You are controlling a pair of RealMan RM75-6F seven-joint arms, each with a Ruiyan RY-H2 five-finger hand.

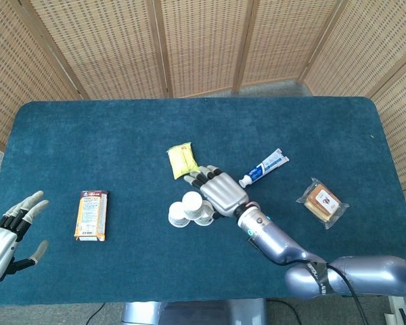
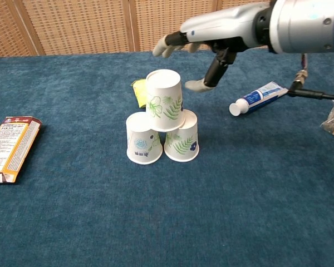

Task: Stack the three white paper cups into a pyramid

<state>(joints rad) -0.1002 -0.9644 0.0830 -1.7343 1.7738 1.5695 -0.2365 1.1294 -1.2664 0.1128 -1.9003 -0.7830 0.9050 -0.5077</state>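
Three white paper cups with leaf prints stand upside down as a pyramid at the table's middle. The top cup [image 2: 165, 100] rests on the left base cup [image 2: 143, 139] and the right base cup [image 2: 182, 137]; the top cup [image 1: 191, 201] also shows in the head view. My right hand [image 2: 199, 49] hovers up and to the right of the stack, fingers spread, holding nothing and clear of the cups; from above the right hand [image 1: 220, 191] sits just right of them. My left hand [image 1: 7, 233] hovers open at the table's near left edge, far from the cups.
An orange snack box [image 1: 91, 214] lies left of the stack. A yellow packet [image 1: 183, 160] lies behind it. A toothpaste tube [image 1: 264, 167] lies to the right, and a wrapped snack [image 1: 322, 202] further right. The blue table cloth [image 1: 122, 135] covers the table.
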